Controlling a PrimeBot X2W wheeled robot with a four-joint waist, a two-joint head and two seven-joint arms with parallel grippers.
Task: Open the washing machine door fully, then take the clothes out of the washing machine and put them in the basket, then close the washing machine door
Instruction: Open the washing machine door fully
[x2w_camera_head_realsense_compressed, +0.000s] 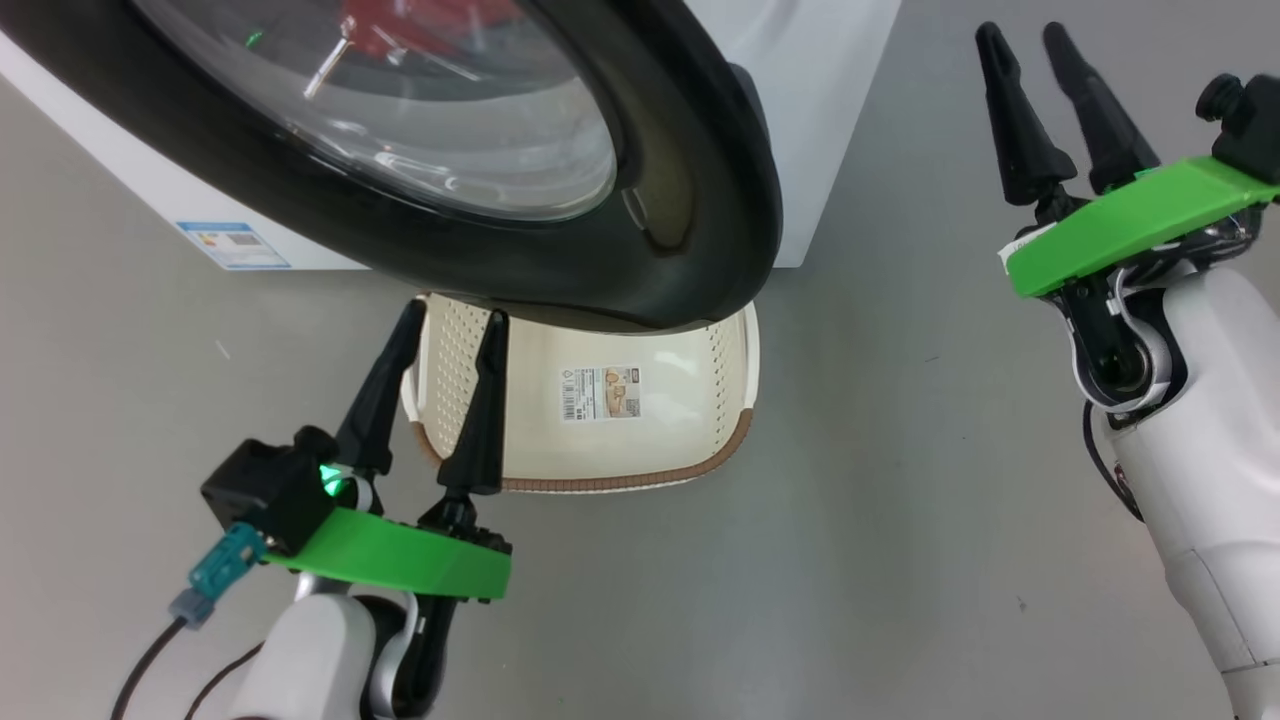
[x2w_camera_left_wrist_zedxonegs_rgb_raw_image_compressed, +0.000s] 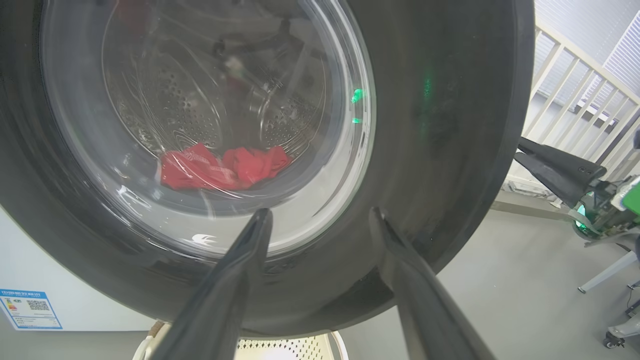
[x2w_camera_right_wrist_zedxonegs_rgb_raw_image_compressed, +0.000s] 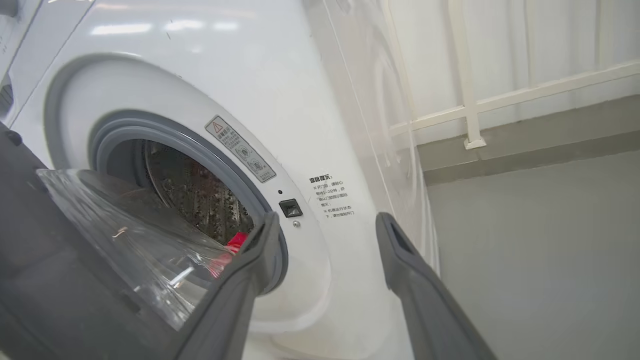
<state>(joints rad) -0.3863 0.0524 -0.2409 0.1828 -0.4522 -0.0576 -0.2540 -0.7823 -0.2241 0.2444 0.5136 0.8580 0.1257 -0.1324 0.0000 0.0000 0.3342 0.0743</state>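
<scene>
Low at the left, the left hand (x2w_camera_head_realsense_compressed: 456, 312) is released and empty, its long dark fingers spread against the near corner of the small cream-white perforated plastic basket (x2w_camera_head_realsense_compressed: 640, 483) on the grey floor (x2w_camera_head_realsense_compressed: 900, 520). Off to the right, the right hand (x2w_camera_head_realsense_compressed: 1020, 32) is also released, holding nothing. Beyond the basket, the large round black-rimmed glass door (x2w_camera_head_realsense_compressed: 690, 200) stands partly swung out from the big white boxy washing machine (x2w_camera_head_realsense_compressed: 820, 120), overhanging the basket, and the bright red fabric clothes (x2w_camera_left_wrist_zedxonegs_rgb_raw_image_compressed: 220, 167) lie in the perforated steel drum (x2w_camera_left_wrist_zedxonegs_rgb_raw_image_compressed: 190, 110).

Glossy door (x2w_camera_head_realsense_compressed: 700, 200), perforated plastic basket (x2w_camera_head_realsense_compressed: 680, 430)
</scene>
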